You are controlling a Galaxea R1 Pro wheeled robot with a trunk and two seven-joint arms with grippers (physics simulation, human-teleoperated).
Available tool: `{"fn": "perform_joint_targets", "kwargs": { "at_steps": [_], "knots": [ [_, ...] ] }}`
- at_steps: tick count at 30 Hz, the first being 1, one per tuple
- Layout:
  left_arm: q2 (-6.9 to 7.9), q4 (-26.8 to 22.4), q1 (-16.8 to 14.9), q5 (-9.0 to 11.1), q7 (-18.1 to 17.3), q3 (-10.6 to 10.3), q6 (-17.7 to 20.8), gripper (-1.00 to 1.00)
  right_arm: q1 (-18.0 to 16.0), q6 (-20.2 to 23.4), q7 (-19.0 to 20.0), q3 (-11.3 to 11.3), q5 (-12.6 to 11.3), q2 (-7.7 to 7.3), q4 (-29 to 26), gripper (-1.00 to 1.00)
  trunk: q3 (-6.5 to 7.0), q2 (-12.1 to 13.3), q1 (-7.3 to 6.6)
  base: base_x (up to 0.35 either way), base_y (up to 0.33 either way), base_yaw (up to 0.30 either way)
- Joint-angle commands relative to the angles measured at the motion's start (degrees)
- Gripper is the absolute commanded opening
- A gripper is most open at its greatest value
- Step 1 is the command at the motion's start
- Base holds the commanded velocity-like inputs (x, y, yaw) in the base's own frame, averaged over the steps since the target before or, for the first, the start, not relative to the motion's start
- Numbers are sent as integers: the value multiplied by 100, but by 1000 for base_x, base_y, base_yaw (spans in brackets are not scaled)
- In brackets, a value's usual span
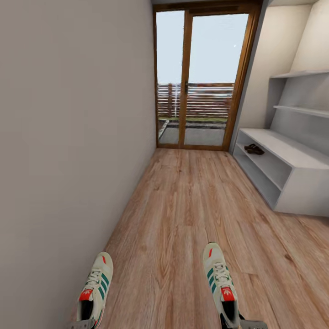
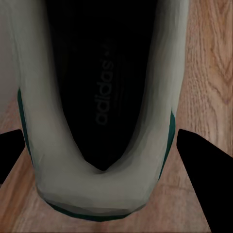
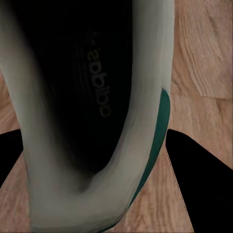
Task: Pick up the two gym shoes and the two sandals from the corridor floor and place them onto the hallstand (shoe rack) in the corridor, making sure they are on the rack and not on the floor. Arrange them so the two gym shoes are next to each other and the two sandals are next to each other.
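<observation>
I have a gym shoe in each hand at the frame's bottom: left hand (image 2: 104, 145) clamps the left gym shoe (image 1: 95, 288), right hand (image 3: 97, 145) the right gym shoe (image 1: 221, 283). Sandals (image 1: 254, 149) sit on the hallstand (image 1: 292, 157), right of frame.

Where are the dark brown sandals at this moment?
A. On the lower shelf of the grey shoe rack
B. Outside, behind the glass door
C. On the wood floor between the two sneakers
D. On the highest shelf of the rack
A. In the head view the sandals lie on the lower open shelf of the shoe rack, under its bench top, at the end near the glass door.
</observation>
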Motion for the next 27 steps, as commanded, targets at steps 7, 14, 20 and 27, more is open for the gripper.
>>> {"fn": "perform_joint_targets", "kwargs": {
  "at_steps": [7,14,20,27],
  "knots": [
    [-1,1,1,-64,-28,54,-17,-100,-8,-30,77,-15,45,-103,-13,-100,-5,-2,2,339,-101,0],
    [-1,-1,2,-65,-28,54,-16,-100,-9,-31,85,-4,55,-143,-5,-100,-5,-2,2,339,-101,0],
    [-1,2,0,-65,-28,54,-21,-100,-9,-26,85,-10,52,-148,7,-100,-5,-2,2,339,-101,0],
    [-1,0,0,-65,-28,54,-22,-100,-9,-32,77,-10,47,-161,243,-100,-5,-2,2,339,-101,0]
  ]
}}
